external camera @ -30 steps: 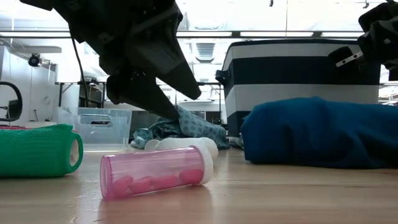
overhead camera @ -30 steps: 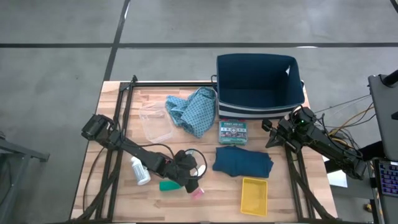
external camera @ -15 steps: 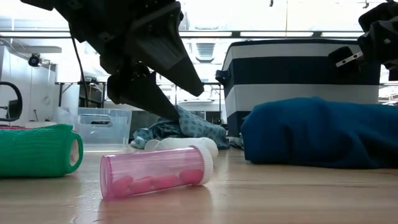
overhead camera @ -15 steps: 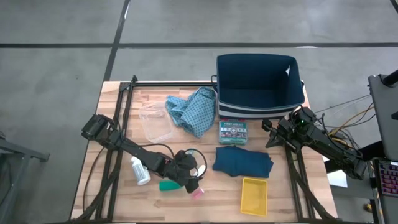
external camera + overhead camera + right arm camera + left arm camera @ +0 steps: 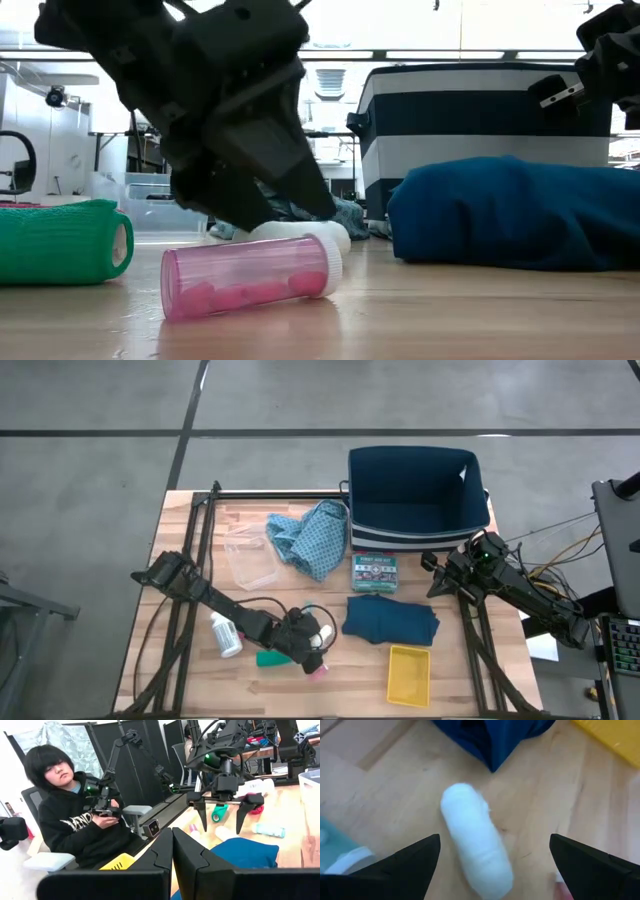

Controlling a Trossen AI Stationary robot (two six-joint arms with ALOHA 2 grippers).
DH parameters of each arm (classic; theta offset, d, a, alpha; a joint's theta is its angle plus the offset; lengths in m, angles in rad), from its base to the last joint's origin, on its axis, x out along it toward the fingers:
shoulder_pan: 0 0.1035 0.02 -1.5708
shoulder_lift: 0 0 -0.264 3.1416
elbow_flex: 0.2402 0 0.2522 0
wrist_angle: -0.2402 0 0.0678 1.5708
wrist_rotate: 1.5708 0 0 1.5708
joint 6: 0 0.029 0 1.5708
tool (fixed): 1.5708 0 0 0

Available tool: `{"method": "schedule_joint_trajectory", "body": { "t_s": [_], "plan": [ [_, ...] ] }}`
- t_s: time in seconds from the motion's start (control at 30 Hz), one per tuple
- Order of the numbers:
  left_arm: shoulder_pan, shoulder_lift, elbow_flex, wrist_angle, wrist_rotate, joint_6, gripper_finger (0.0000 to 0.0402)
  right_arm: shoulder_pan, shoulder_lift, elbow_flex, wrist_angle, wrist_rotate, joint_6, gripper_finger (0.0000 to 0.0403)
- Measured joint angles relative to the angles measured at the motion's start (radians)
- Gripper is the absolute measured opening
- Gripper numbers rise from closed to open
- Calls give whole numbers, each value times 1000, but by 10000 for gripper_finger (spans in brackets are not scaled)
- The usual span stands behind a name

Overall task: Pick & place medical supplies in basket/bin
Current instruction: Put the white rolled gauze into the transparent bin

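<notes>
My left gripper (image 5: 495, 838) is open and slants down over a white cylinder (image 5: 477, 847) that lies on its side on the wood. One finger stands on each side of the cylinder, clear of it. In the high view that gripper (image 5: 312, 636) is near the table's front, left of the dark teal folded cloth (image 5: 390, 618). A green cylinder (image 5: 270, 657), a pink vial (image 5: 250, 275) and a white pill bottle (image 5: 225, 635) lie close by. A light-blue patterned cloth (image 5: 310, 535) lies beside the navy basket (image 5: 416, 532). My right gripper (image 5: 172, 845) waits shut at the table's right edge.
A clear plastic tub (image 5: 250, 560) sits at the left rear. A small printed box (image 5: 375, 571) lies in front of the basket, and a yellow tray (image 5: 408, 672) lies at the near right. A person (image 5: 75, 820) sits beyond the table.
My left gripper has come down toward the table, so that its open fingers now reach down around the white cylinder. Nothing on the table has moved.
</notes>
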Motion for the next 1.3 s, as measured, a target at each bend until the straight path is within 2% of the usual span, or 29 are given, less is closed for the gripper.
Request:
{"method": "schedule_joint_trajectory", "body": {
  "t_s": [0.33,0.67,0.87,1.3],
  "plan": [
    [0,9,-9,-4,-10,4,374,0,0,0,1,0,0,8],
    [0,9,-10,-9,0,28,337,0,0,0,1,0,0,8],
    [0,9,-10,-11,8,30,297,0,0,0,1,0,0,8],
    [0,9,-10,-17,16,30,182,0,0,0,1,0,0,8]
  ]
}}
